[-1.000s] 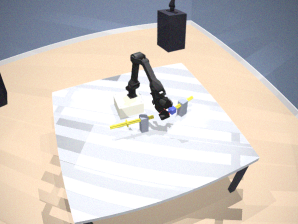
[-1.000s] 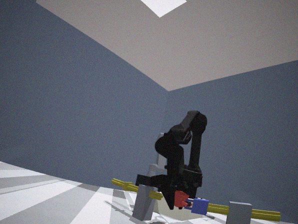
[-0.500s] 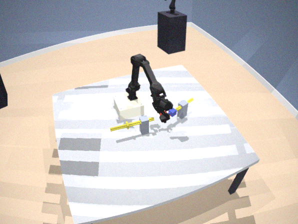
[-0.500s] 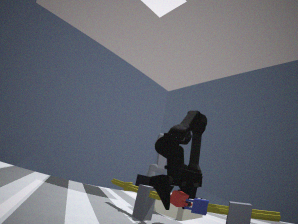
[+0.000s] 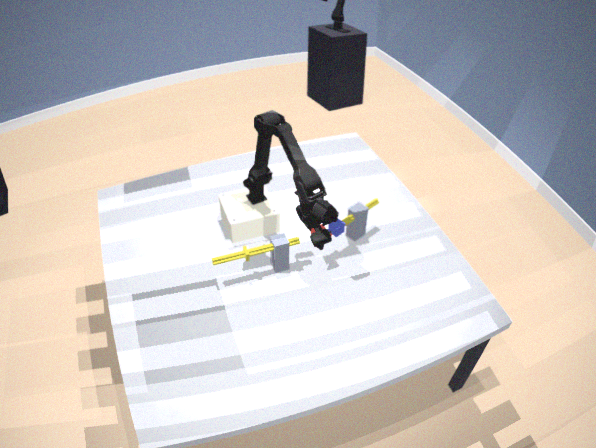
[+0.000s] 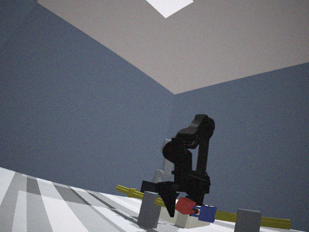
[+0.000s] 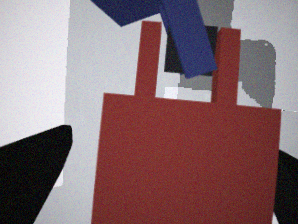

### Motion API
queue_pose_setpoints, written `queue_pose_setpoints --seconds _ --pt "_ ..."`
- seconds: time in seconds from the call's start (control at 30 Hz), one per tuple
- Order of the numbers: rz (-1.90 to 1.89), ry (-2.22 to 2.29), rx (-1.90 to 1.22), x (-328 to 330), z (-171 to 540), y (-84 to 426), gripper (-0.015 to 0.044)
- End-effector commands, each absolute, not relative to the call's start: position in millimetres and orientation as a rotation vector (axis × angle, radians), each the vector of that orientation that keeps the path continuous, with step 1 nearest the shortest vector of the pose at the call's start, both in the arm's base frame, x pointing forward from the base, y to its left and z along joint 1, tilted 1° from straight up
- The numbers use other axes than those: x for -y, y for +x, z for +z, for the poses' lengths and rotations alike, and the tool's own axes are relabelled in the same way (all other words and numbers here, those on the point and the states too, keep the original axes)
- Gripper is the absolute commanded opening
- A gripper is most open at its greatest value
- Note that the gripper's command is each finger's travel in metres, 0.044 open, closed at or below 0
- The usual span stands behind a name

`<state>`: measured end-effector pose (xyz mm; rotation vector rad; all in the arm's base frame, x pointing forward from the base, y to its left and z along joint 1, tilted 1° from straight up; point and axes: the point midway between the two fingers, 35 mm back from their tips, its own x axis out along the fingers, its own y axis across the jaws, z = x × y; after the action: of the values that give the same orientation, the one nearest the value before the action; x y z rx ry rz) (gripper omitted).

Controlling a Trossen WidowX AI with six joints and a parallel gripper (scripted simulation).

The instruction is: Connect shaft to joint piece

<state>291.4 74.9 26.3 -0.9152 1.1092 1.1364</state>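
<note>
The red square joint piece (image 7: 190,160) (image 6: 184,205) (image 5: 315,231) fills the wrist view. Its two prongs straddle the blue hinge piece (image 7: 189,40) (image 6: 207,213) (image 5: 336,228) on the end of the fixed yellow shaft (image 5: 369,204) (image 6: 272,221). That shaft is held in a grey block (image 5: 357,220) (image 6: 248,220). My gripper (image 7: 166,144) (image 5: 320,237) (image 6: 173,207) is open. Its black fingers stand on either side of the red piece, with a gap showing on the left. The second yellow shaft (image 5: 240,255) (image 6: 129,192) lies in its grey block (image 5: 281,252) (image 6: 150,209). Its tip is short of the joint.
The arm's cream base box (image 5: 247,217) stands just behind the second block. A dark pedestal (image 5: 336,65) stands on the floor beyond the table (image 5: 300,350). The table's front and right edges are far from the parts.
</note>
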Motion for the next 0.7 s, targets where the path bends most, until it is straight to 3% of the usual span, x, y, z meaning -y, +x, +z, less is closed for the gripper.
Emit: queue_pose_setpoints --seconds 0.0,0.3,0.67 --pt "1.106 -0.976 -1.19 -77.6 31.2 292.5 0.044" --pt "0.972 -1.191 -1.396 -79.4 53.3 292.2 0.044" --pt "0.961 -1.204 -1.411 -80.1 55.2 292.6 0.044"
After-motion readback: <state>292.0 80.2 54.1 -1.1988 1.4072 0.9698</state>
